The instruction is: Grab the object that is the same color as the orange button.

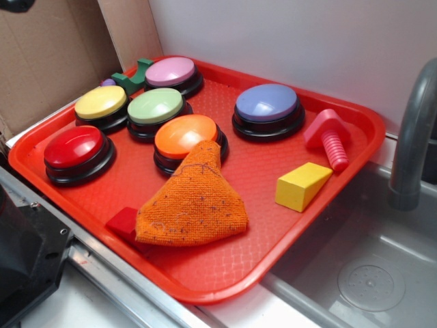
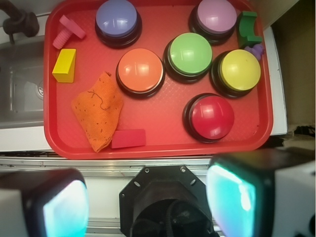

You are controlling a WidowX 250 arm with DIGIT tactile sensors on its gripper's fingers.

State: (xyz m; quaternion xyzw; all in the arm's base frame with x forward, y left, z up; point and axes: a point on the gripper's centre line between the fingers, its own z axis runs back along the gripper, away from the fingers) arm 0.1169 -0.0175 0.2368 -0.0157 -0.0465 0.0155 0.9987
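1. Orange knitted cloth (image 2: 97, 110) sits plump and raised on the red tray (image 2: 163, 140), its tip a little short of the orange button (image 2: 140, 71), with a small red block (image 2: 128, 138) against its near edge.
2. Gripper (image 2: 148, 197) hangs high above, off the tray's near rim; fingers spread wide, holding nothing.
3. Wrist view: cloth sits forward and to image-left of the gripper, so the reach likely goes out over the rim and sideways.
4. Cloth's long axis runs diagonally, from the button-side tip to the wide hem near the block.
5. Yellow wedge (image 2: 64, 65) is well apart from the cloth.
6. No brands, labels or readable writing.
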